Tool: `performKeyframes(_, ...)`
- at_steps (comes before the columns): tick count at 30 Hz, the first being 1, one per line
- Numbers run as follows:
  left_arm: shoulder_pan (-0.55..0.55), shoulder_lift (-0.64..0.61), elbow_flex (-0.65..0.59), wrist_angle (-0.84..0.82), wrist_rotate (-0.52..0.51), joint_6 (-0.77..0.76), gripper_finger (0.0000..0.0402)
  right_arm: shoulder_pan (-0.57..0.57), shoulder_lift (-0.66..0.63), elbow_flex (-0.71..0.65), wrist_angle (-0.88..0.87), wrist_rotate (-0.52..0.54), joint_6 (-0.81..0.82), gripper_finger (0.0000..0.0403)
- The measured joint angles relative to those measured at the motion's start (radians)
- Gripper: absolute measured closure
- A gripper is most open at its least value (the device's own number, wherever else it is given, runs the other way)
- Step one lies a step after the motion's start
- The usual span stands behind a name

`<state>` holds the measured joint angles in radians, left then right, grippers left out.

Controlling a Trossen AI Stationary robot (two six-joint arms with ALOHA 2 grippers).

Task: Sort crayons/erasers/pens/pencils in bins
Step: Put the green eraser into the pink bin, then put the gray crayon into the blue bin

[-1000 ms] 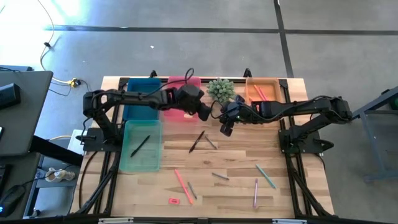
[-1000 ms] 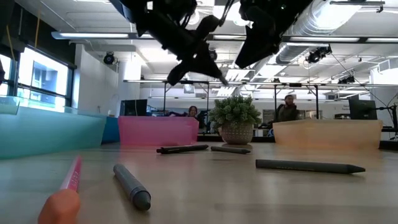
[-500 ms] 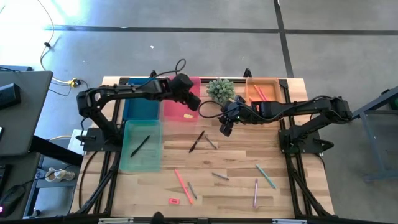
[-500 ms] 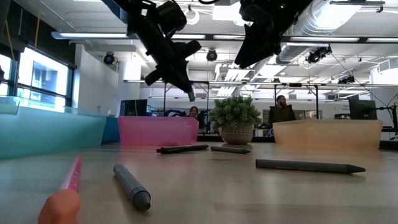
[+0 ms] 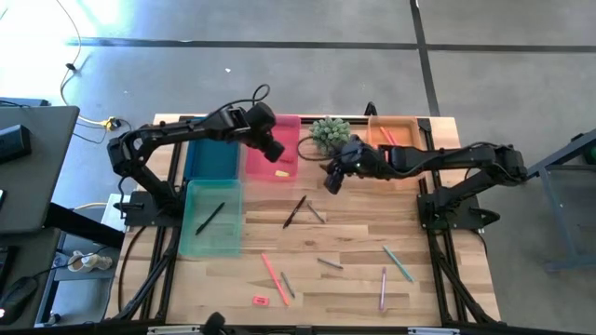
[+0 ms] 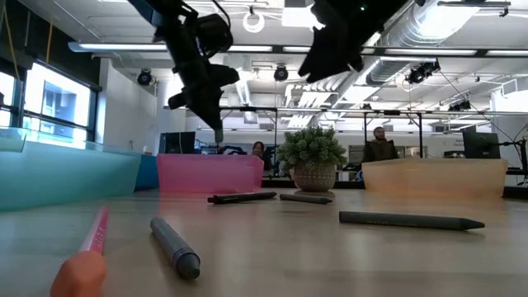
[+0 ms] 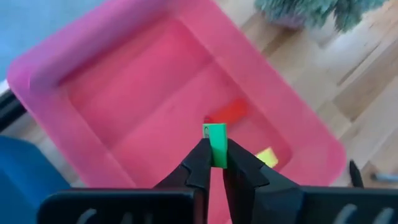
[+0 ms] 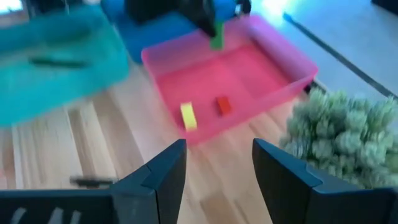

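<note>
My left gripper (image 5: 273,149) hangs over the pink bin (image 5: 256,158), shut on a small green eraser (image 7: 215,140). On the bin's floor lie a red eraser (image 7: 227,112) and a yellow eraser (image 7: 267,157). The right wrist view shows the same green eraser (image 8: 216,37) above the pink bin (image 8: 273,68). My right gripper (image 5: 331,181) stands open and holds nothing, in the air beside the plant, right of the pink bin. Loose pens and pencils lie on the table nearer the front. My left gripper pinches the green eraser's two flat sides (image 7: 217,155) between its two fingertips. The eraser's far end (image 7: 214,130) sticks out past the tips. The fingers slant down from the table's left side. The eraser is lifted clear above the pink bin's floor.
A blue bin (image 5: 212,149) stands left of the pink one, and a teal bin (image 5: 200,244) with a dark pen (image 5: 209,219) lies nearer. An orange bin (image 5: 405,126) and a spiky green plant (image 5: 331,133) stand at the back. Pens (image 5: 296,211), pencils (image 5: 275,267) and a red eraser (image 5: 261,301) lie loose.
My left gripper has carried the green eraser from beside the plant toward the table's left and far edge, to a place over the pink bin. It has tipped more steeply downward on the way. The eraser stays between its fingertips.
</note>
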<state>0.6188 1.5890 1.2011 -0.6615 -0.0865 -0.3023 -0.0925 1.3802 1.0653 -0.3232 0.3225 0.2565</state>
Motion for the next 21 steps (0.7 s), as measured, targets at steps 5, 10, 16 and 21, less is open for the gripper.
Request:
performKeyframes(5,0.024,0.0,0.0,-0.041,0.081,0.051,0.0333,-0.042,0.002,0.0,0.141,-0.001,0.045,0.0226)
performKeyframes(10,0.045,0.0,0.0,-0.047,0.183,0.117,0.0278,-0.083,0.048,0.0,0.335,-0.037,0.094,0.0226)
performKeyframes(16,0.072,0.0,0.0,-0.1,0.235,0.217,0.024,-0.092,0.113,0.0,0.447,-0.059,0.168,0.0226)
performKeyframes(21,0.088,0.0,0.0,-0.172,0.232,0.303,0.024,-0.077,0.121,0.0,0.405,-0.072,0.237,0.0226)
